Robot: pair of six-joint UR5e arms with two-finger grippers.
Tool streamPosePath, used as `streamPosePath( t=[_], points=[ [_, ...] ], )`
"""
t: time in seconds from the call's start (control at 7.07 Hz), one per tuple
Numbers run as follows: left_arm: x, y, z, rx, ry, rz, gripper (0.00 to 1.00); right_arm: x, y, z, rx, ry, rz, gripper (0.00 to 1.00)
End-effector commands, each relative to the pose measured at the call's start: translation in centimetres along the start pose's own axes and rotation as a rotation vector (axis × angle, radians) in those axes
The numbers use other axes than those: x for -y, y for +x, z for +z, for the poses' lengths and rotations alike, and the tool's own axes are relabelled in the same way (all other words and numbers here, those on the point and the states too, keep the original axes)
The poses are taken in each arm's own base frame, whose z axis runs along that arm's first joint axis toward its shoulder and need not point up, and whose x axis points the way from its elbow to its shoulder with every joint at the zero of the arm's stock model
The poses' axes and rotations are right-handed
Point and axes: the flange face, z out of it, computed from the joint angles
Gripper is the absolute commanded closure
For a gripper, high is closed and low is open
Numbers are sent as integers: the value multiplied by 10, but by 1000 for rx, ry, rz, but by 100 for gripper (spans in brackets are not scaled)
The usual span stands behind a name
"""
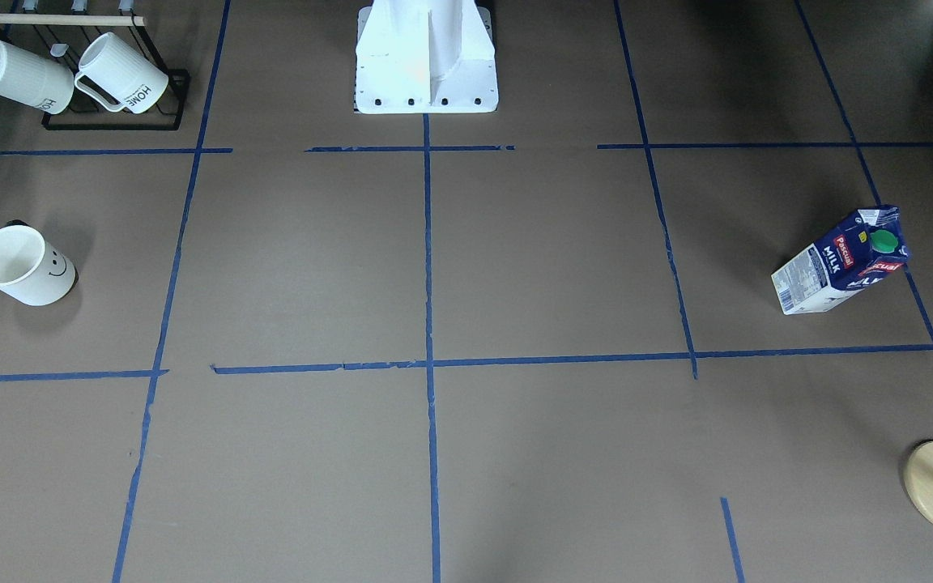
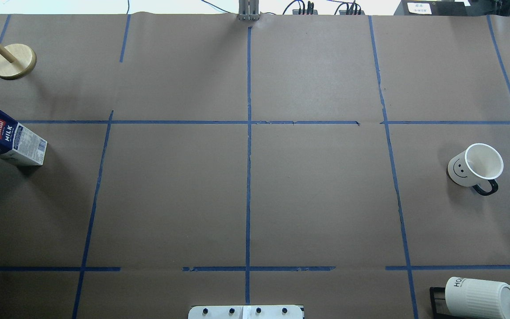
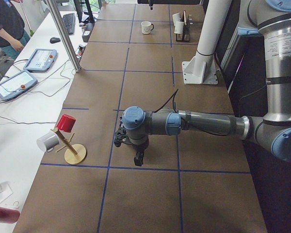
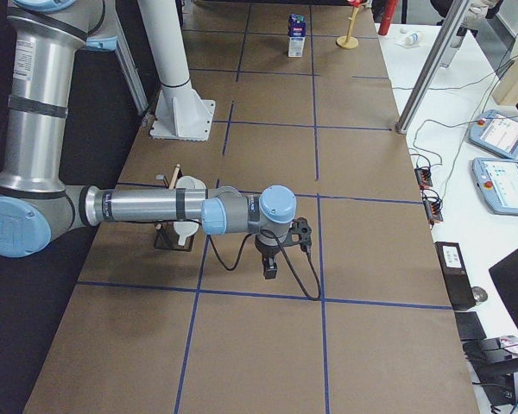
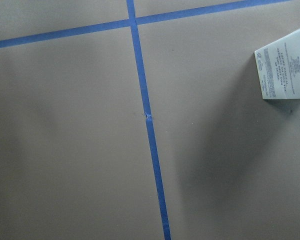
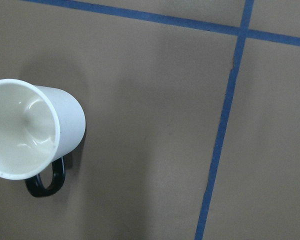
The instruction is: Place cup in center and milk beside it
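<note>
Status: no step complete. The cup (image 2: 474, 166) stands upright on the table (image 2: 326, 199) near its right edge. The milk (image 2: 9, 139) stands upright at the left edge. Neither is at the center (image 2: 249, 122), which lies well apart from both. The left fingers (image 3: 121, 138) and right fingers (image 4: 300, 233) hang above the table, and their spread cannot be told from these views. Outstanding, in my judgement: both pick-ups and both placements.

We see soft, even light from above. Faint shadows lie beside the cup (image 2: 476, 166) and milk (image 2: 11, 139); the white base (image 1: 426, 81) glares. All our views are sharp.
</note>
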Motion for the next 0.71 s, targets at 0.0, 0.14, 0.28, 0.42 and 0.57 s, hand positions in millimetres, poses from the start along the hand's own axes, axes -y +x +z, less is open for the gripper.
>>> streamPosePath(
  t=[0.0,0.14,0.28,0.42,0.57],
  points=[
    [0,1,0,-3,1,-1,0,28,-35,-20,11,106,22,0],
    [0,1,-1,-4,2,0,0,37,-59,-4,16,162,48,0],
    [1,2,-2,-4,4,2,0,42,-80,13,9,197,82,0],
    [1,2,-1,-4,3,1,0,42,-95,38,-5,189,79,0],
    [1,3,-2,-5,5,3,0,40,-95,58,-18,172,62,0]
  ],
)
